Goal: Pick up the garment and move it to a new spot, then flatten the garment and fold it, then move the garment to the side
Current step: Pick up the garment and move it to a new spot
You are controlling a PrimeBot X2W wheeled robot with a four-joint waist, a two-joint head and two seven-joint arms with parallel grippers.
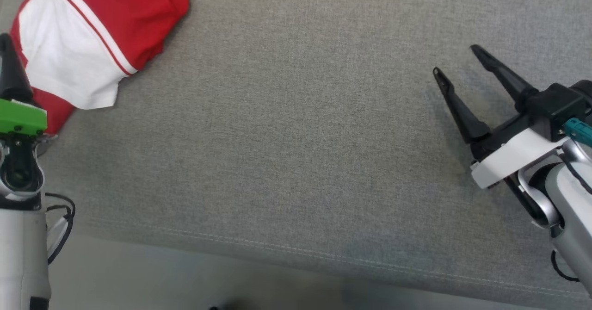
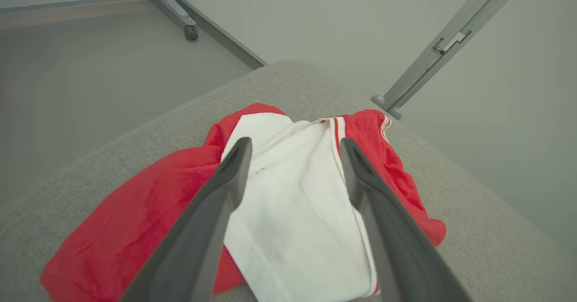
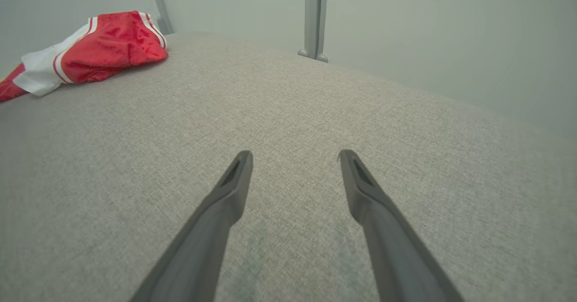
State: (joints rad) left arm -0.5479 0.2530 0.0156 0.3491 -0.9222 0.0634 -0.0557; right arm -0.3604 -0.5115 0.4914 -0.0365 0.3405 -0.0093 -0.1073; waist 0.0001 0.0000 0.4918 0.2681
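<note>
Red-and-white garment (image 1: 88,37) crumpled at the far-left corner of the grey cushion (image 1: 296,139), nothing grabbed yet
Left gripper (image 2: 294,143) hangs over the garment at that corner, jaws spread wide, white panel showing between them. Right gripper (image 1: 455,60) is over the cushion's bare right side, well apart from the garment, jaws wide open too, empty.

Both open: left gripper (image 2: 293,146), right gripper (image 1: 456,60).
In the head view the left stands upright at the left edge, partly out of view. The right reaches in from the right edge, jaws wide, angled up-left, pale forearm (image 1: 572,203) behind.
</note>
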